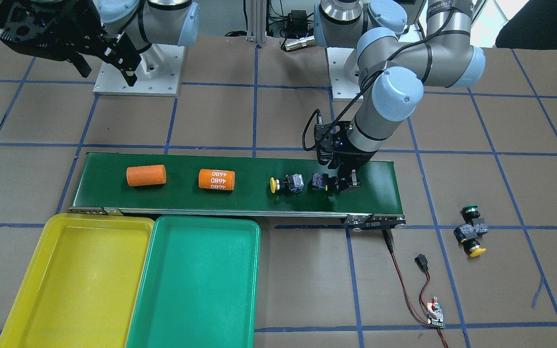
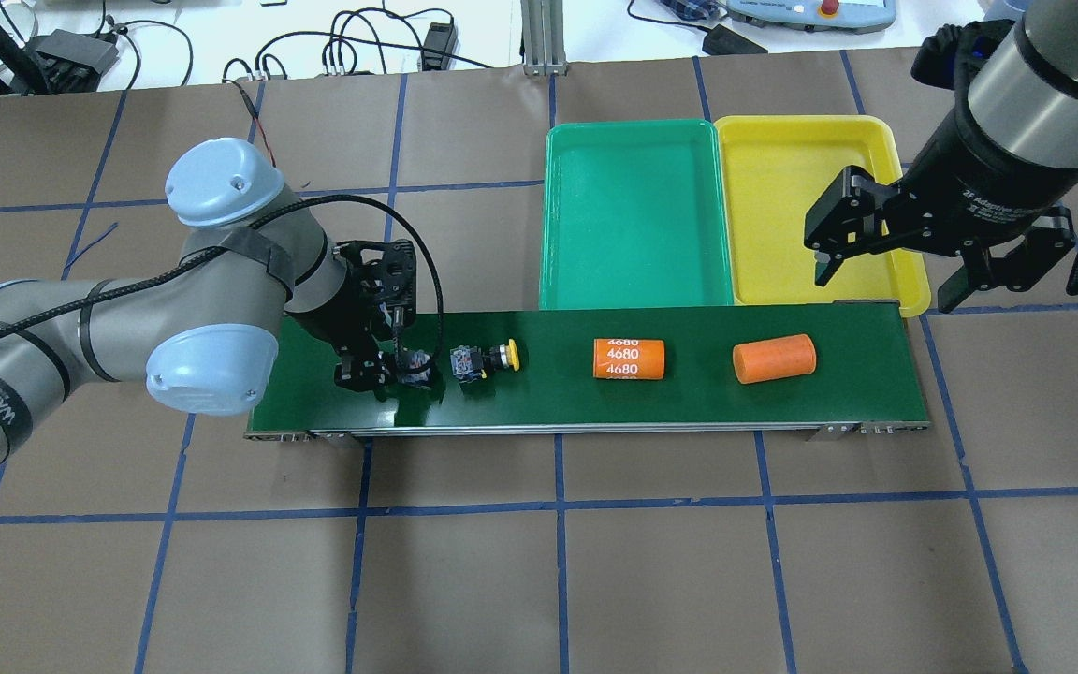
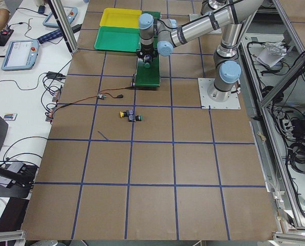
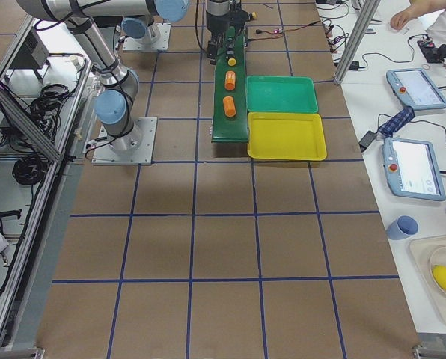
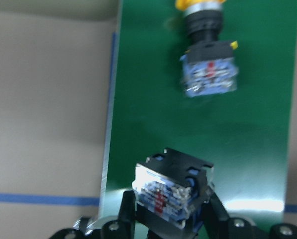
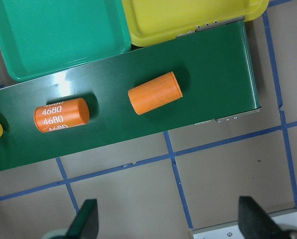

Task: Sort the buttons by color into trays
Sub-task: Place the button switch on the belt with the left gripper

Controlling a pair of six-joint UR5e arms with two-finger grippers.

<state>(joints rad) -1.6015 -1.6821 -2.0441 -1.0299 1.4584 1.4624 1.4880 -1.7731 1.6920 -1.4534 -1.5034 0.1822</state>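
My left gripper (image 1: 345, 186) is low on the dark green conveyor belt (image 1: 240, 200). It is half open around a button (image 5: 171, 191) whose grey contact block shows between the fingers (image 5: 126, 216); its cap is hidden. A yellow button (image 1: 285, 184) lies on the belt just beyond it, and also shows in the left wrist view (image 5: 206, 64). A green button (image 1: 470, 211) and another yellow button (image 1: 472, 244) lie together on the table off the belt's end. The yellow tray (image 1: 80, 270) and the green tray (image 1: 196, 285) hold nothing. My right gripper (image 2: 890, 276) is open and empty, high over the belt's other end.
Two orange cylinders lie on the belt, one plain (image 1: 146, 176) and one marked 4680 (image 1: 216, 179). A red and black wire runs from the belt's end to a small circuit board (image 1: 435, 314). The trays sit side by side against the belt's long edge.
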